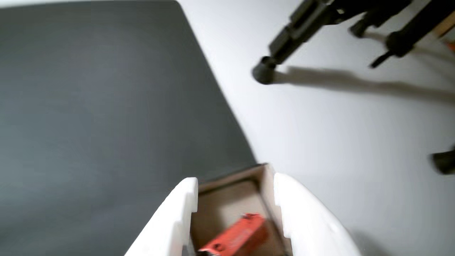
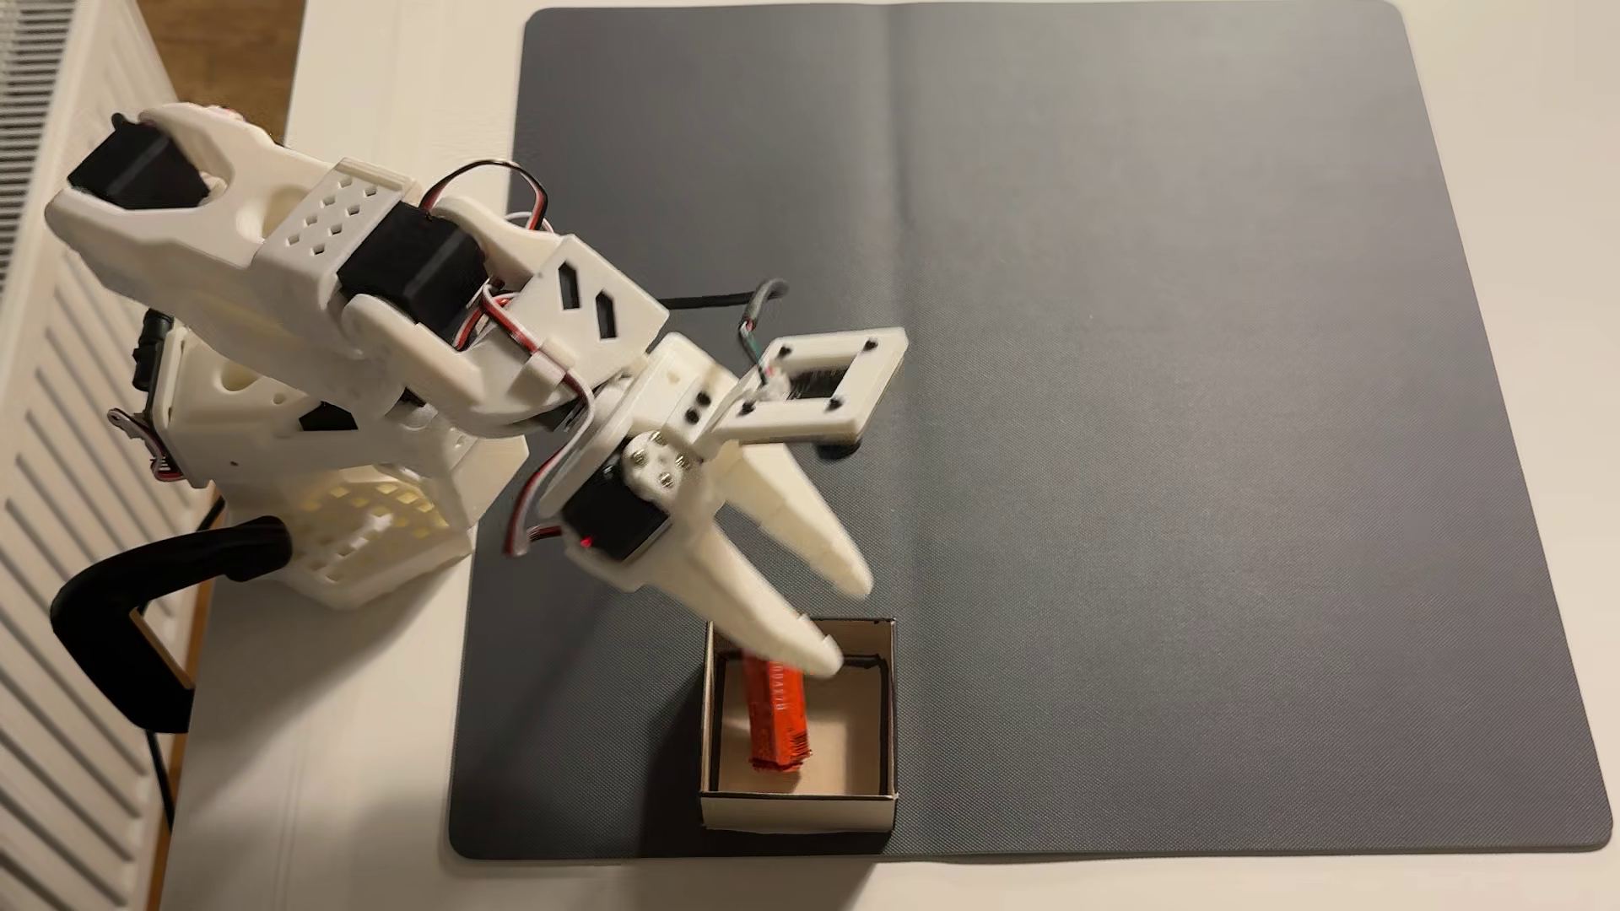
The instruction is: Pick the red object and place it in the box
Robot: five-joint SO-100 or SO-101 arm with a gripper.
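The white two-finger gripper [image 2: 849,624] hangs over the cardboard box [image 2: 885,709] with its fingers spread and nothing between them. In the fixed view one fingertip [image 2: 820,655] reaches over the box's twelve o'clock wall, while the other ends just outside that wall, toward one o'clock.

The red object [image 2: 776,716], an orange-red rectangular bar with fine dark print, lies inside the box on the tan floor, running from twelve to six o'clock and sitting toward the nine o'clock side. Its upper end is hidden under the lower finger; whether they touch cannot be told.

The box stands on the dark grey mat [image 2: 1183,394], near the mat's six o'clock edge.

In the wrist view the gripper [image 1: 235,190] frames the box [image 1: 265,177] from the picture's six o'clock edge, and the red object [image 1: 240,236] shows between the two fingers. Black tripod legs [image 1: 284,46] stand on the white table [image 1: 337,142] at one o'clock.
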